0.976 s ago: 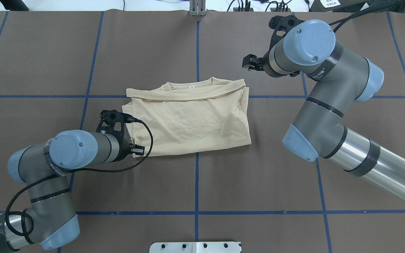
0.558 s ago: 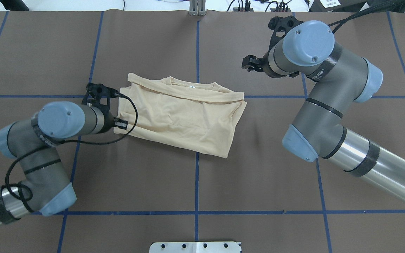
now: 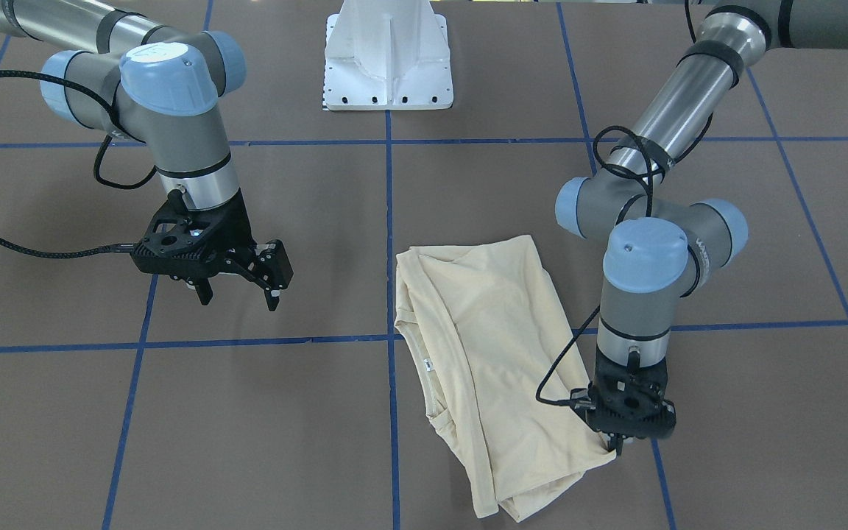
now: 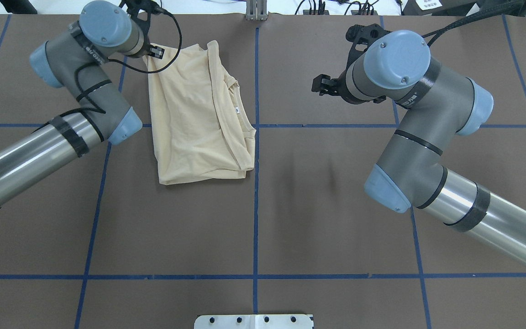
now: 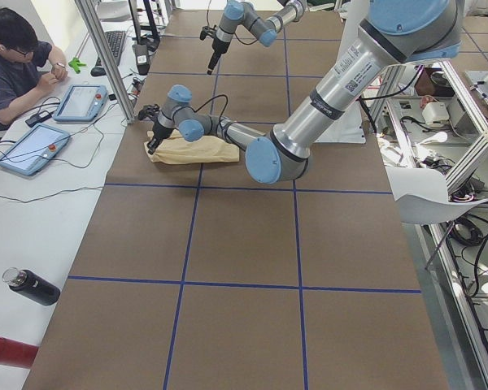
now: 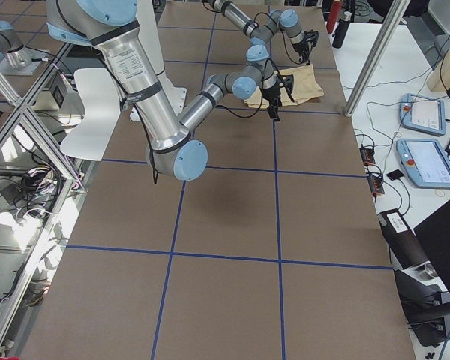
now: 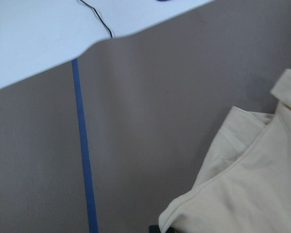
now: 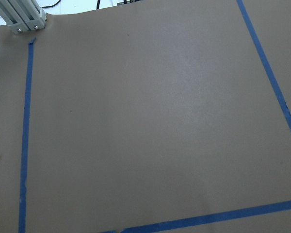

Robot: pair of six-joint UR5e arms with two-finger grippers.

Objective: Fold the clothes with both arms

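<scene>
Pinching the far left corner of the shirt point(image 4: 199, 119) with the left gripper point(image 3: 617, 444), jaws clenched on the cloth, near the far edge of the table point(image 4: 336, 228). Reaching there with the left arm point(image 4: 39, 146), stretched from the near left across the brown mat, wrist bent over that corner.

Lying folded in a rough rectangle, cream and plain side up, flat on the mat in the far left part. Sitting just left of the centre tape point(image 4: 255, 228) and straddling a cross line. Showing the neck opening along the right edge, with the small white label point(image 4: 236, 109) close beside the tape. Bunched slightly where gripped, with doubled layers visible at the near right corner.

Holding the right gripper point(image 3: 238, 298) well apart from the shirt, right of the centre line in the far half, jaws spread wide and grasping nothing, over bare mat. Coming in from the near right with the right arm point(image 4: 427, 151).

Bolted at the near edge, between the arms: the white base point(image 3: 389, 55). Seated at a white desk point(image 5: 32, 211) beyond the far edge, in the left-side view: a person point(image 5: 12, 61).
</scene>
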